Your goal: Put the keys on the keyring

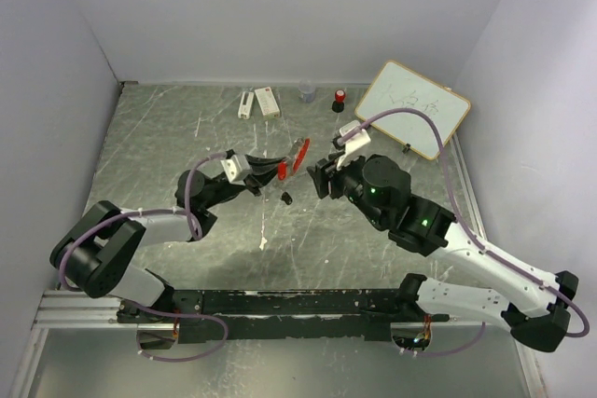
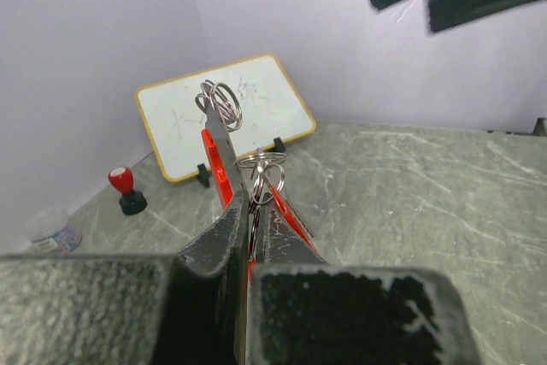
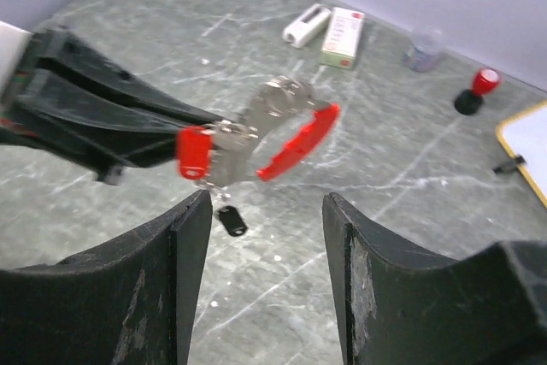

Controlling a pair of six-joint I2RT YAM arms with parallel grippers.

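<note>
Red-tagged silver key point(image 3: 195, 152) looks already on the thin silver keyring point(image 3: 275, 102), clenched aloft in the left gripper point(image 1: 265, 174) — black-tagged key point(image 3: 231, 220) hangs from the keyring too; right gripper point(image 3: 266, 204) gapes empty.

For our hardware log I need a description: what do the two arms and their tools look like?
The left arm and right arm mix white shells with black joint housings; a purple-grey cable loops along each. The right arm carries small green lights. The left tool and right tool each have two broad black fingers with scuffed, rough faces.
</note>
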